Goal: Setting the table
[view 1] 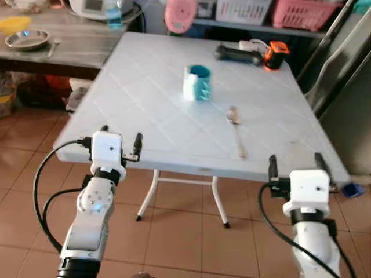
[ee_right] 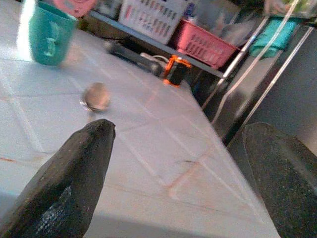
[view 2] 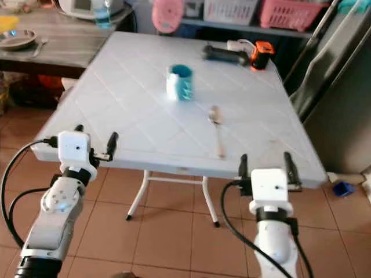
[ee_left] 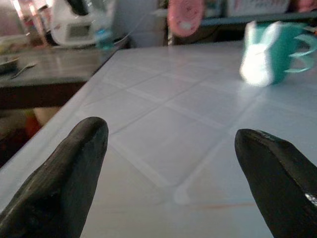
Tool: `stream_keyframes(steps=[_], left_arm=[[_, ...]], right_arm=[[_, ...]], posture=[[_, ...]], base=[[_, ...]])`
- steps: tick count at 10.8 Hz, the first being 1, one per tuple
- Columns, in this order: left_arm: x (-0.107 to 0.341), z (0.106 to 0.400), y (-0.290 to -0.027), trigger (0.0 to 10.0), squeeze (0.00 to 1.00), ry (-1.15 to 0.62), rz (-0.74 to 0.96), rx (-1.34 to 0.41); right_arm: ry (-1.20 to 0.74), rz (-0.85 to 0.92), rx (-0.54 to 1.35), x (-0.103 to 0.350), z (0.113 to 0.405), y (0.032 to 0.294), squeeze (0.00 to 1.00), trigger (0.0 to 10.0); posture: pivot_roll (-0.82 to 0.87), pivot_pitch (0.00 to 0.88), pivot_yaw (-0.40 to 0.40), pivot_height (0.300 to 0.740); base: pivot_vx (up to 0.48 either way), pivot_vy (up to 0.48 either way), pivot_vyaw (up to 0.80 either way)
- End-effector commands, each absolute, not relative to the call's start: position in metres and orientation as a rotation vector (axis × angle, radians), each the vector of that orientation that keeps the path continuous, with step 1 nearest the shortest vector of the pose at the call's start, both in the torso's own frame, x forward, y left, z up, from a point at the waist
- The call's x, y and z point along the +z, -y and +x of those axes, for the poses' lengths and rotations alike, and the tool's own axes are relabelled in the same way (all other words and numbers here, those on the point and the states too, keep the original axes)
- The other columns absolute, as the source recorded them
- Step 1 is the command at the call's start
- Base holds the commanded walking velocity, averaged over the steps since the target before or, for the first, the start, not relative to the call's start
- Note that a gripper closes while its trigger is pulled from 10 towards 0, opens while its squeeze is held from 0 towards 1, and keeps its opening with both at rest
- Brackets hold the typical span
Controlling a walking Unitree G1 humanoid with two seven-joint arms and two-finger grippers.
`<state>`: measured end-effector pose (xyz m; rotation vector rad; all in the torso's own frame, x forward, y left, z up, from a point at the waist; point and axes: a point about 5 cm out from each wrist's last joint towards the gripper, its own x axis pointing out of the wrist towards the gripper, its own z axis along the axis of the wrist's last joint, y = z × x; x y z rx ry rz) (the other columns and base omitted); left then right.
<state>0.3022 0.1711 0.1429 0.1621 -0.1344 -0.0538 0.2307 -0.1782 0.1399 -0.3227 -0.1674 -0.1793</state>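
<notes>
On white plastic counter [view 1: 145,110], teal mug w/ white bunny [view 1: 197,83] & metal spoon [view 1: 236,130] are lying apart. Left gripper [view 1: 121,139] & right gripper [view 1: 295,164] are hovering at near edge, fingers open, holding nothing.

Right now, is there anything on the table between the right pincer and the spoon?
Nothing visible. The right pincer is open at the table's near edge, and only bare white table lies between it and the spoon. The teal mug stands farther back, to the left.

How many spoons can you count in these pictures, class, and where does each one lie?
2. One spoon lies on the white folding table, right of the teal mug. Another spoon lies beside the metal plate on the wooden table. Others may be hidden.
</notes>
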Motion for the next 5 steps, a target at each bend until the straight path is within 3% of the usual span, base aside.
stream_keyframes(steps=[1,4,5], left_arm=[[0.1397,0.3021,-0.1715,10.0,0.0,0.116,0.159,-0.053],[0.1391,0.3019,-0.1686,10.0,0.0,0.112,0.167,-0.063],[0.1402,0.3016,-0.1662,10.0,0.0,0.128,0.183,-0.071]], right_arm=[[0.182,-0.331,-0.198,0.1435,0.2279,0.1825,0.0,10.0],[0.178,-0.333,-0.203,0.1427,0.2263,0.184,0.0,10.0],[0.178,-0.332,-0.206,0.1428,0.2267,0.1842,0.0,10.0]], posture=[[0.18,0.134,-0.053,0.74],[0.18,0.135,-0.05,0.74],[0.18,0.135,-0.052,0.74]], base=[[0.0,0.337,0.0],[0.0,0.42,0.0],[0.0,0.0,0.0]])
